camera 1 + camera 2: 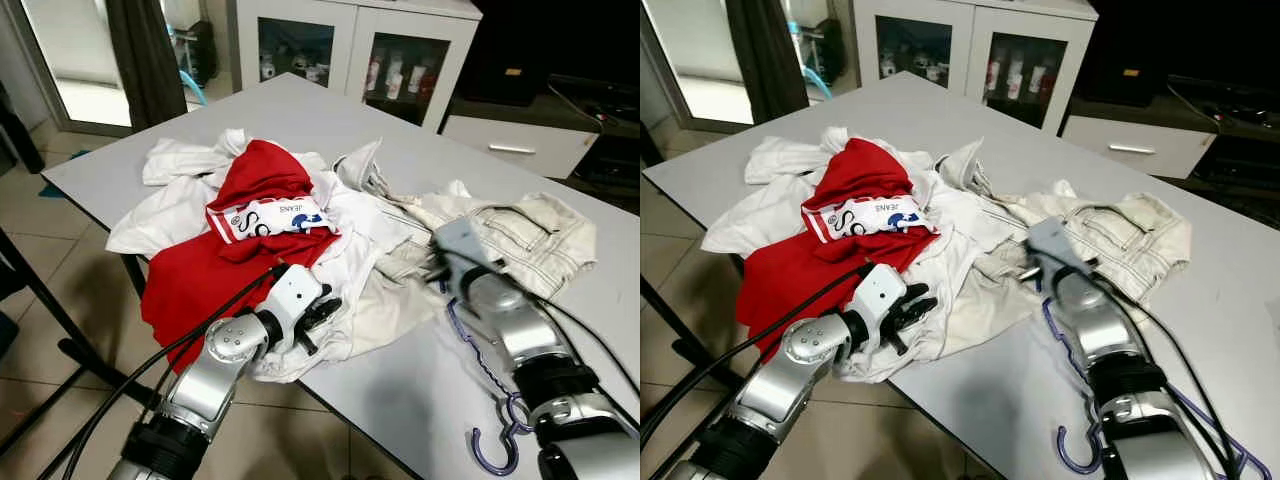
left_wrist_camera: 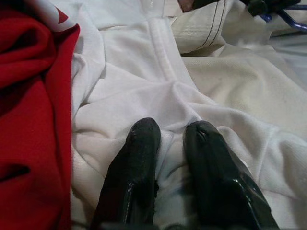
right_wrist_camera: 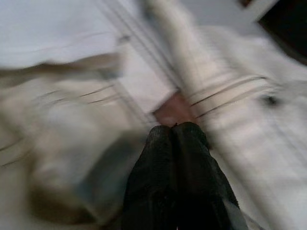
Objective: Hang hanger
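A purple hanger (image 1: 478, 362) lies flat on the grey table (image 1: 400, 390), its hook (image 1: 495, 452) near the front edge, partly under my right arm. My right gripper (image 3: 173, 129) is shut, its tips against the cream denim jacket (image 1: 520, 235); this view is blurred. My left gripper (image 2: 172, 130) rests open on the white garment (image 2: 144, 72) at the front of the pile, beside the red garment (image 1: 200, 270). In the left eye view the left gripper (image 1: 322, 310) sits at the pile's near edge.
The clothes pile covers the table's middle and left. A white cabinet (image 1: 340, 40) with glass doors stands behind the table, with a dark curtain (image 1: 145, 60) to the left. A black stand leg (image 1: 40, 300) crosses the tiled floor at left. Black cables run along both arms.
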